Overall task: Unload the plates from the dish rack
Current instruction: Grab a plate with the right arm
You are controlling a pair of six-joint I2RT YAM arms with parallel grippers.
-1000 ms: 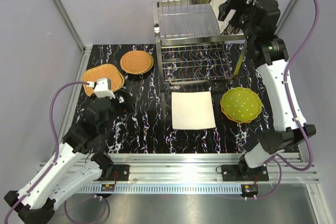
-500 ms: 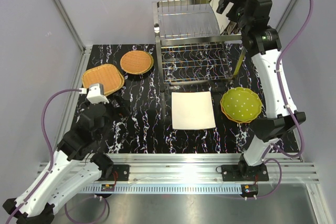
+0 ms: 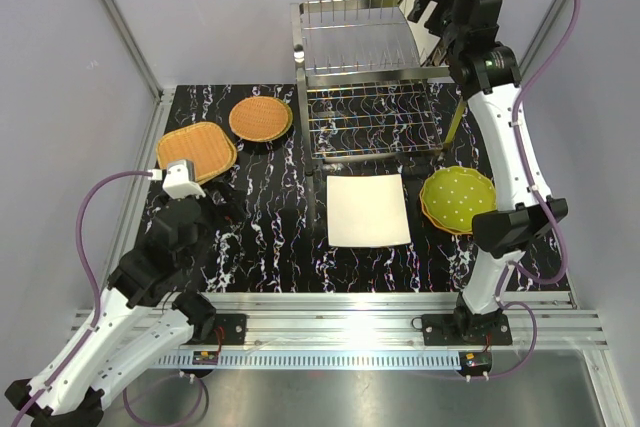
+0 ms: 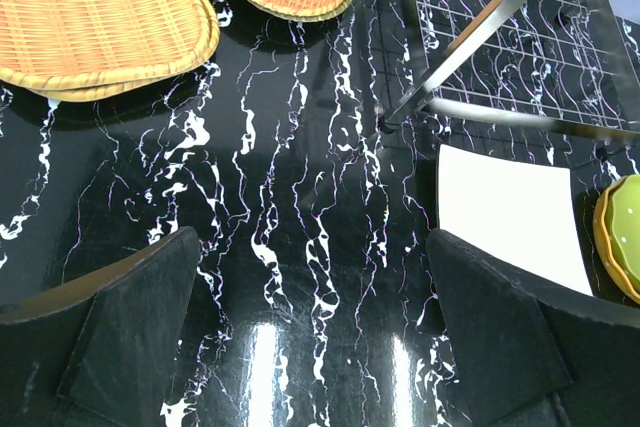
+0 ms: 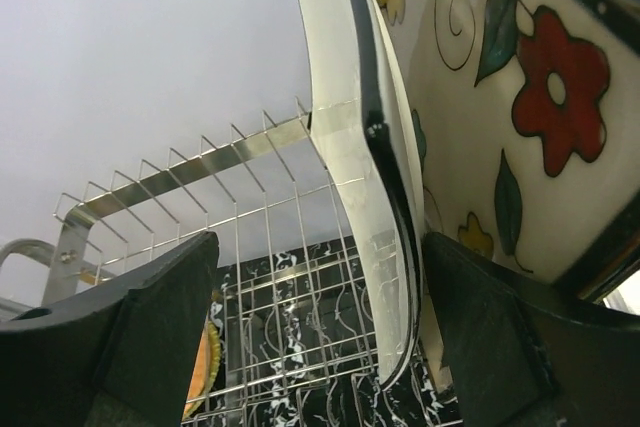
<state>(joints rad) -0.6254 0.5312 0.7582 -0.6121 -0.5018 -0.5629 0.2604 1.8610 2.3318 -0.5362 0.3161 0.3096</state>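
Steel wire makes up the dish rack [image 3: 365, 57], and the plates in it are the hardest things to read. The flower-patterned plate [image 5: 520, 97] stands on edge at the rack's right end. In the overhead view it is cut off by the top of the frame and partly covered by the right arm [image 3: 500, 117]. From the right wrist, its black-lined rim runs down between the right jaws. They stand spread, one finger on each side of the rim, not clamped on it. The pale glossy band beside the black line is a second plate.

The left jaws are spread wide too, gripping nothing, well above the black marbled surface [image 4: 300, 197].

The lime-green dotted plate [image 3: 459, 199] is clipped by the edge of the left wrist view, where an orange rim peeks out under it. The squarish woven plate [image 3: 197, 150] shows a second woven edge beneath.

By count, at least two plates are seen in the rack. Four lots lie flat on the surface: the squarish woven one, a round woven plate [image 3: 261, 119], a cream square plate [image 3: 368, 210] and the lime one.
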